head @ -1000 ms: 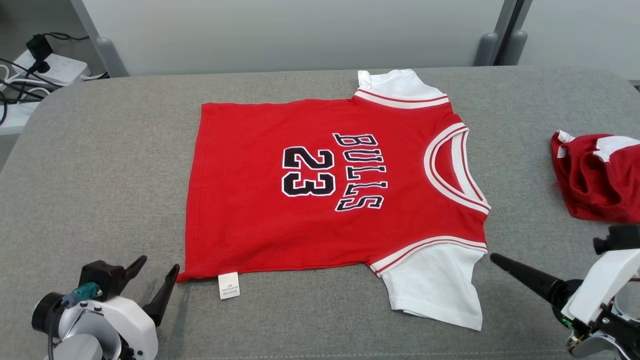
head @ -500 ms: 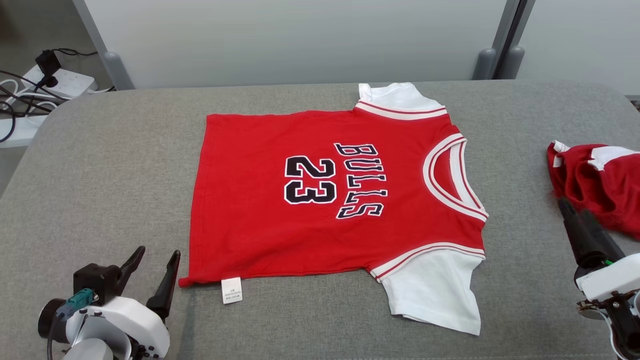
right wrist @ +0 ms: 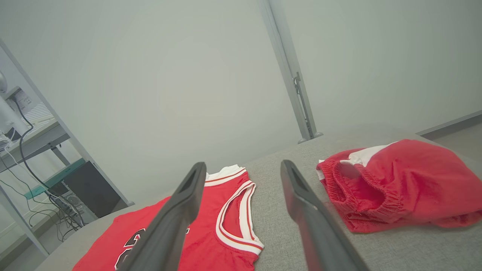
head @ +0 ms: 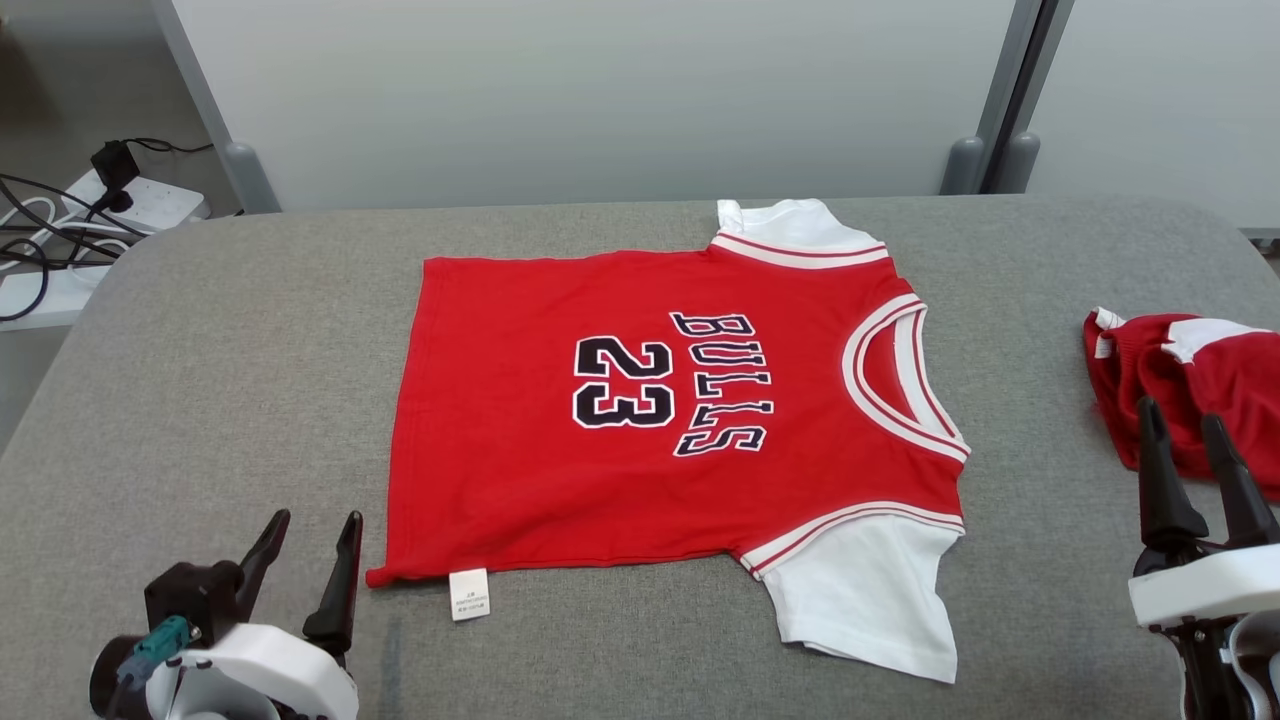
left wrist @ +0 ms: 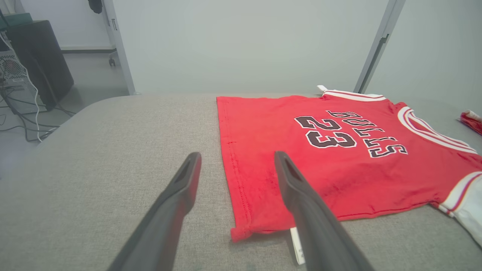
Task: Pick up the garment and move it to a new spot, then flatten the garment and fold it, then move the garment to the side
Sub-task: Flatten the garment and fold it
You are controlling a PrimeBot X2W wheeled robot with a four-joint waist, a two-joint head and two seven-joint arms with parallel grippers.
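Right pincer [head: 1178, 412] swung from pointing sideways to forward, now before red shorts [head: 1235, 380].

Grey padded table [head: 200, 330] sitting before pale partition panels in soft, even light

Pale grey-green wall panels [head: 600, 100] are running along the table's twelve o'clock side. A grey metal post [head: 1012, 90] is standing between two of them at about one o'clock, its rounded feet [head: 965, 165] showing at the table's far edge. At ten o'clock a white power strip [head: 150, 205] is lying on a low pale ledge, with black cables [head: 35, 187] trailing from it. In the left wrist view a dark cabinet [left wrist: 41, 64] is standing on a grey floor [left wrist: 90, 75], also off at ten o'clock. Light is falling evenly, casting only faint shadows.
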